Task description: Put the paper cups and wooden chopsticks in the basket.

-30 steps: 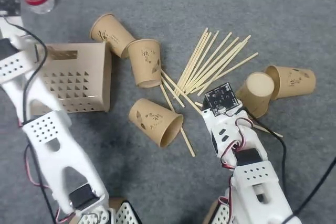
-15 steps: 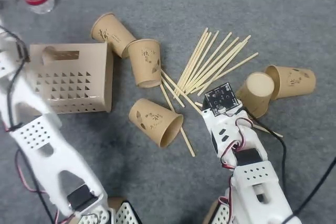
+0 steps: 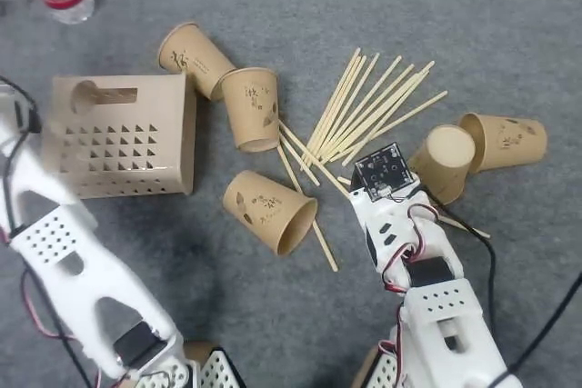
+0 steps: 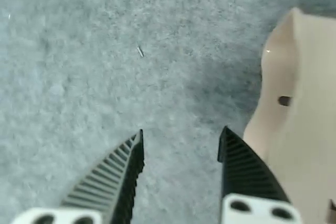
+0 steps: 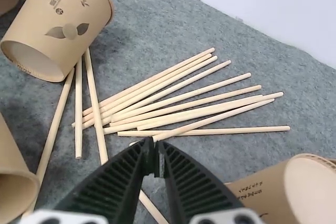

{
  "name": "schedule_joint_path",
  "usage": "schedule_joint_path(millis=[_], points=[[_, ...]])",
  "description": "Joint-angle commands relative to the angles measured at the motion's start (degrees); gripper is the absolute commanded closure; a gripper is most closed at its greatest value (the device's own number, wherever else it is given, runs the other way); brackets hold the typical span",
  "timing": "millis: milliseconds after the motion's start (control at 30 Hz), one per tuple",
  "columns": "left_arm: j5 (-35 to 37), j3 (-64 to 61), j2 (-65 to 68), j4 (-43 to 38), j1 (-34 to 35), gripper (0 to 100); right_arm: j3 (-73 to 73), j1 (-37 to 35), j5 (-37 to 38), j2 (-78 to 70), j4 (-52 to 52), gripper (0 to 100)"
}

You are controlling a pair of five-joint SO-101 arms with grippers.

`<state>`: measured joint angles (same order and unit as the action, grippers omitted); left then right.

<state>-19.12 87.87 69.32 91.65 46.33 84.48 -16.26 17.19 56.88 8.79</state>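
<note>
The left fingers were held spread apart with nothing between them, low over bare grey counter. Open room was left ahead of the tips and beyond one finger's outer side, while the pale wall of the basket stood just beside the other finger. The left arm was stretched along the counter's left edge, up to the basket's end. The right fingers were pressed together and empty, hung above the near ends of the fanned wooden chopsticks, which lay on the counter outside the basket. A paper cup lay on its side ahead of the tips, off to one side, and a second cup lay near on the other side. The right arm was extended from the near edge toward the counter's middle.
</note>
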Motion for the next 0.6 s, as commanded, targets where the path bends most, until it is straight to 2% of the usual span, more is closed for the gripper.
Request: schedule_joint_path(millis=[0, 100, 233, 400, 567], points=[[-0.88, 2.07, 0.35, -5.36, 1.49, 77, 0.44, 0.48, -0.09, -0.13, -1.54, 99.0], [-1.05, 2.51, 0.88, -6.51, 2.99, 77, 1.23, 0.48, -0.09, -0.13, -3.91, 99.0], [-1.93, 0.48, 2.81, -5.98, 1.49, 77, 2.37, 0.31, -0.09, -0.13, -6.02, 99.0], [-0.79, 1.36, 4.48, 0.09, -2.99, 77, 2.37, -0.13, -0.09, -0.13, -5.85, 99.0], [1.41, 9.01, 2.55, 7.91, -6.15, 77, 2.37, -0.04, -0.09, -0.13, -5.85, 99.0]])
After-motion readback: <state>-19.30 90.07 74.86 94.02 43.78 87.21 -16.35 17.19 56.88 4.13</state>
